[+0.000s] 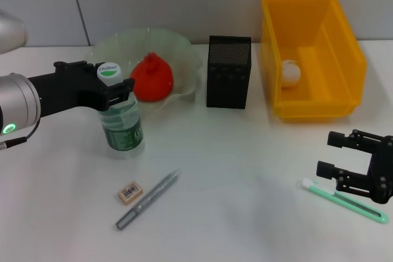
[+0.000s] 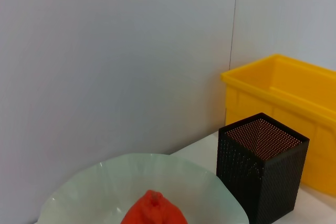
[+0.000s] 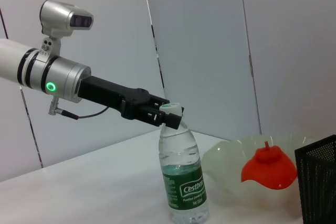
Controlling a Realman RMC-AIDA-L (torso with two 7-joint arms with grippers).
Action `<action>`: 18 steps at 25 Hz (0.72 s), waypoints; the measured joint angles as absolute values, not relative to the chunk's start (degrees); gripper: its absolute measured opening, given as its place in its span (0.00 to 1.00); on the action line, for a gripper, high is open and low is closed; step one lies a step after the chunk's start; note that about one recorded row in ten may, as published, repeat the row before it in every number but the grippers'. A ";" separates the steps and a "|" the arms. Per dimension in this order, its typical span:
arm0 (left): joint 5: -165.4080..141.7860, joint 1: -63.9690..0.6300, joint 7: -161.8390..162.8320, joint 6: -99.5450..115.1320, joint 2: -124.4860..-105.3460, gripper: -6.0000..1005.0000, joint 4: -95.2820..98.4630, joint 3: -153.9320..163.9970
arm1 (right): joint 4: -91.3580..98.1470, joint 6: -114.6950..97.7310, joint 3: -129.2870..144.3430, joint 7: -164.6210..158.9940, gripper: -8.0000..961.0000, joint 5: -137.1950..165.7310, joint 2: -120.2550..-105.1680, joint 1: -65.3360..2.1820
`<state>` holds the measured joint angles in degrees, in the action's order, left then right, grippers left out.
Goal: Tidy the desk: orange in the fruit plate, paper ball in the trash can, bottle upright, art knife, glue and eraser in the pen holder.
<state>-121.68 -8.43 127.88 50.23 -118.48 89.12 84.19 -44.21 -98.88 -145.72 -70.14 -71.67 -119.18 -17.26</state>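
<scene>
1. On the desk's left side, the bottle (image 1: 121,116) is stood upright just in front of the plate (image 1: 184,53); the left gripper (image 1: 115,90) is set at its neck just under the cap (image 1: 108,70), apparently to steady it, though whether the jaws are clenched on the neck cannot be told.
2. An orange (image 1: 151,78) is seen resting in the plate, so that step is judged done.
3. A paper ball (image 1: 290,72) is seen lying inside the yellow bin (image 1: 344,47), taken to be the trash can.
4. Between plate and bin, the black mesh holder (image 1: 229,72) is placed; nothing can be seen in it.
5. Near the front edge, the eraser (image 1: 129,192) and a grey pen-like item (image 1: 148,199) are left lying flat side by side.
6. At the right, the right gripper (image 1: 338,154) is held with jaws released, well above the desk near a green stick (image 1: 347,200), probably the art knife, as if placed for a pick.
</scene>
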 joint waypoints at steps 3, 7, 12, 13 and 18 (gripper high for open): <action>-121.58 -8.43 127.87 50.18 -118.48 0.45 89.14 84.19 | -44.21 -98.88 -145.72 -70.13 0.72 -71.65 -119.18 -17.23; -120.64 -8.43 127.33 50.15 -118.47 0.70 89.31 84.18 | -44.21 -98.88 -145.72 -70.13 0.72 -71.62 -119.18 -17.23; -117.07 -8.43 125.10 50.36 -118.47 0.86 89.18 82.72 | -44.21 -98.88 -145.72 -70.08 0.72 -71.59 -119.18 -17.15; -114.82 -8.38 124.00 50.61 -118.44 0.86 89.14 81.55 | -44.21 -98.87 -145.72 -70.00 0.72 -71.57 -119.18 -17.08; -109.41 -7.98 120.71 51.39 -118.39 0.86 89.02 78.98 | -44.21 -98.87 -145.72 -69.97 0.72 -71.54 -119.18 -16.98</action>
